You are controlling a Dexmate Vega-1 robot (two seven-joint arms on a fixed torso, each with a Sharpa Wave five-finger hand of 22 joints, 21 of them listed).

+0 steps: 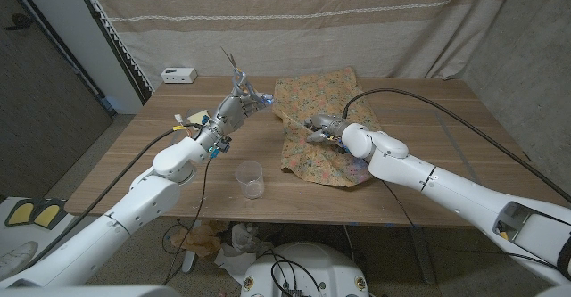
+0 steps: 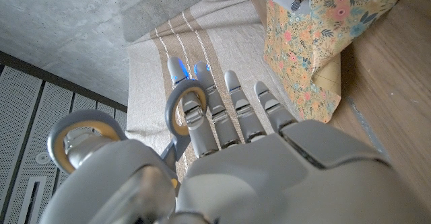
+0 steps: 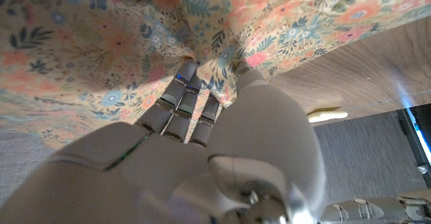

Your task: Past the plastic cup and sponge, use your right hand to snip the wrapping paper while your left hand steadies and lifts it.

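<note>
Oddly, left hand (image 1: 234,110) grips scissors (image 1: 235,72), blades pointing 12 o'clock; right hand (image 1: 323,126) fingers pinch floral wrapping paper (image 1: 312,159); plastic cup (image 1: 251,178) at 6.

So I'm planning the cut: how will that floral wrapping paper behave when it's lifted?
Probably floppy: the wrapping paper bunches into creases where the right hand grips it. It likely sags away from the grip, since the rest lies draped on the table. It looks thin and light, so it may shift easily.
</note>
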